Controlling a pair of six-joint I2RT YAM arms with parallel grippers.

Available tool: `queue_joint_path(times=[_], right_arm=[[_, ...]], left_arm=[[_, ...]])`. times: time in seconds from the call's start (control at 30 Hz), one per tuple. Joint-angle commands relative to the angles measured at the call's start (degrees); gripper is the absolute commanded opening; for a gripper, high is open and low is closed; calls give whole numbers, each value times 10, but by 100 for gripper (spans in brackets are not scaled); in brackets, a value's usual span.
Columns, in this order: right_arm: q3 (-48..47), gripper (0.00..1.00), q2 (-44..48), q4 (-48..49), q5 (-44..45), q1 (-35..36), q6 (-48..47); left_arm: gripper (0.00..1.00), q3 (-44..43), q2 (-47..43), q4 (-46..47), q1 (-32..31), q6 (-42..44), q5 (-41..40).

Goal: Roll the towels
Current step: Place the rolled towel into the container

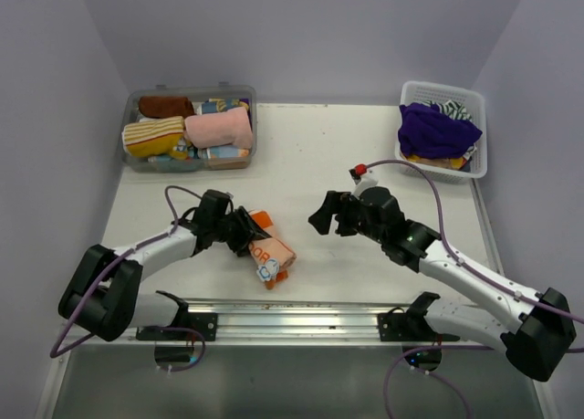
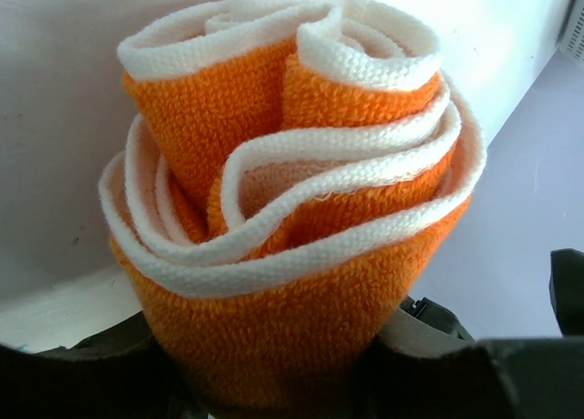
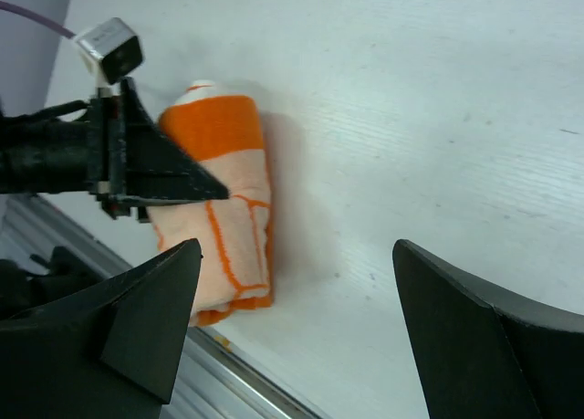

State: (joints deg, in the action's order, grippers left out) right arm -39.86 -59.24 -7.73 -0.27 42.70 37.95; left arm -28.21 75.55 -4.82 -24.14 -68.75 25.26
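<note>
An orange-and-cream towel lies rolled up on the white table, near the front edge. My left gripper is shut on its middle. In the left wrist view the roll faces the camera end-on, its spiral layers showing, pinched at the bottom by the left gripper. My right gripper is open and empty, just right of the roll and apart from it. In the right wrist view the right gripper has its jaws wide apart over bare table, with the roll at the left.
A clear bin at the back left holds rolled towels, among them a pink one and a striped yellow one. A white basket at the back right holds a loose purple towel. A metal rail runs along the front edge.
</note>
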Motion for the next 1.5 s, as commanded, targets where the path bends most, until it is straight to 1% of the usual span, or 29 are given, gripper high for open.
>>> queue_joint_path(times=[0.0, 0.07, 0.13, 0.23, 0.27, 0.3, 0.33, 0.37, 0.4, 0.47, 0.57, 0.6, 0.77, 0.87, 0.93, 0.97, 1.13, 1.27, 1.4, 1.47], right_arm=[[-21, 90, 23, -117, 104, -2, -48], [-18, 90, 27, -125, 108, -1, -46], [-15, 90, 29, -127, 113, -1, -43], [-12, 89, 31, -132, 118, -1, -39], [-12, 89, 32, -132, 120, -2, -39], [-12, 89, 33, -134, 121, -2, -40], [-13, 89, 34, -135, 125, -1, -42], [-13, 89, 34, -135, 125, -1, -43], [-14, 89, 34, -135, 126, -1, -44], [-15, 89, 33, -135, 124, -1, -44], [-15, 89, 27, -135, 121, -2, -40], [-15, 89, 27, -134, 118, -1, -38], [-15, 89, 19, -134, 108, -2, -30], [-18, 89, 15, -136, 103, -1, -25], [-21, 89, 6, -135, 99, -1, -23], [-22, 89, 3, -135, 96, -2, -22], [-32, 89, -24, -137, 84, -2, -17], [-38, 89, -46, -140, 76, -2, -16], [-40, 89, -63, -140, 71, -1, -17], [-42, 89, -75, -139, 71, -1, -17]], left_arm=[[33, -71, -33, -64, 3, 27, -19], [33, -100, -41, -84, 9, 40, -18], [31, -155, -51, -121, 28, 61, -19], [29, -237, -55, -175, 73, 92, -14], [29, -261, -55, -191, 87, 117, -10], [29, -310, -51, -217, 121, 131, -12], [29, -336, -46, -231, 138, 160, -14], [29, -365, -39, -262, 166, 171, -19], [29, -416, -24, -272, 179, 180, -21], [29, -477, -9, -284, 217, 193, -14], [29, -521, 13, -271, 241, 185, -6], [29, -546, 24, -259, 267, 180, -8], [28, -605, 66, -216, 306, 149, -6], [27, -628, 97, -173, 345, 118, -8], [25, -630, 119, -122, 359, 82, -14], [25, -629, 127, -81, 372, 71, -28], [25, -630, 193, 22, 387, 18, -68], [28, -636, 253, 112, 396, 4, -92], [28, -686, 345, 167, 397, -2, -104], [28, -691, 367, 206, 400, -10, -110]])
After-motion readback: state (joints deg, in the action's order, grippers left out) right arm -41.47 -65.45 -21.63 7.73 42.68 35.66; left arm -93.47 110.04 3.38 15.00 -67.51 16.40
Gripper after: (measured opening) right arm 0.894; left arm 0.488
